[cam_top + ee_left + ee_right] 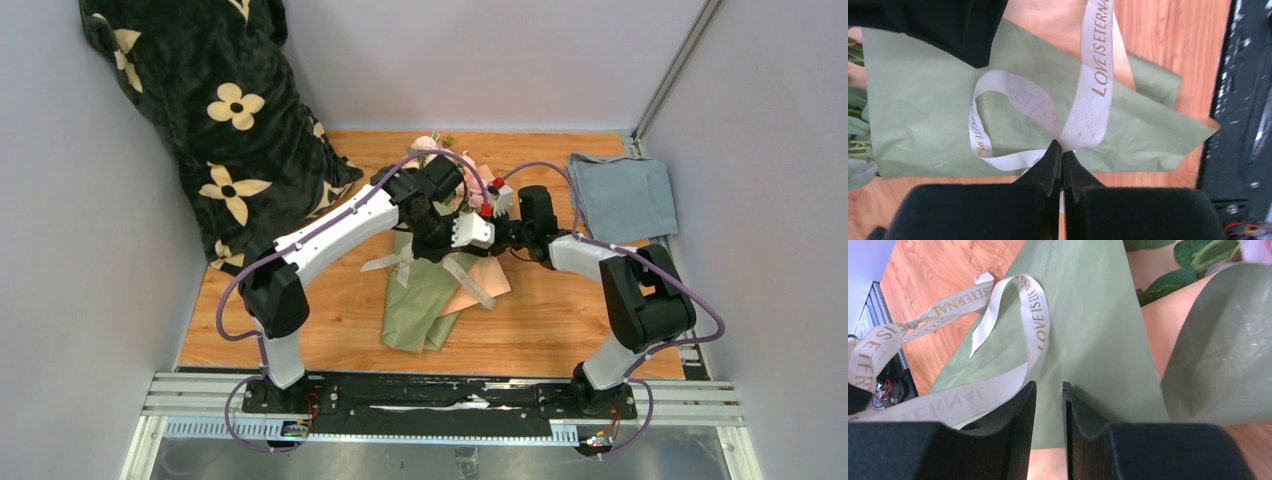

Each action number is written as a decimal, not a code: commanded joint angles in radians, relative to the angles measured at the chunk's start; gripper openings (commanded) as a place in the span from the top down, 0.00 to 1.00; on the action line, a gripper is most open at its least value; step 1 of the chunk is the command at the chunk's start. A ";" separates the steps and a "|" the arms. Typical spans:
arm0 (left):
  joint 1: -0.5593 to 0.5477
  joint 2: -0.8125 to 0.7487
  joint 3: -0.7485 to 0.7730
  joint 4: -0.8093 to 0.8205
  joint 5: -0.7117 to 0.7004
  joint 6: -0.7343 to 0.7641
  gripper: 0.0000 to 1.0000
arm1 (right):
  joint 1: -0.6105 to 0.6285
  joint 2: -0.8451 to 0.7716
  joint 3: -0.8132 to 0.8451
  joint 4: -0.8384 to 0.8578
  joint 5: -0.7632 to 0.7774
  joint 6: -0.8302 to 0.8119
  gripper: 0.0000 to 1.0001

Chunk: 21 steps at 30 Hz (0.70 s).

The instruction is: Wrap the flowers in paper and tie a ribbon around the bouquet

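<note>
The bouquet [420, 300] lies on the wooden table, a sage-green paper [923, 100] cone with a peach inner edge. The pink flowers [430, 146] point to the far side. A cream ribbon [1095, 85] printed "LOVE IS ETERNAL" loops over the cone, and its ends trail off both sides. My left gripper [1062, 147] is shut on the ribbon where its strands cross. My right gripper [1049, 385] hovers over the paper with a narrow gap between its fingers and nothing in it. The ribbon [1035, 315] runs past its left finger. Both grippers meet over the cone's middle.
A black plush blanket [230, 110] with cream flower prints fills the back left corner. A folded blue-grey cloth [622, 195] lies at the back right. Grey walls enclose the table, and a black rail [440, 395] runs along its near edge.
</note>
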 commanded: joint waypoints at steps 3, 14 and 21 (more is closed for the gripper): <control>0.066 0.058 0.140 -0.049 0.110 -0.227 1.00 | -0.032 -0.065 -0.006 -0.088 -0.048 -0.107 0.70; 0.157 0.228 0.230 0.032 0.127 -0.331 1.00 | -0.077 -0.319 -0.139 0.012 0.133 -0.094 0.71; 0.157 0.218 0.242 0.101 0.123 -0.351 1.00 | 0.192 -0.450 -0.415 0.525 0.185 -0.142 0.74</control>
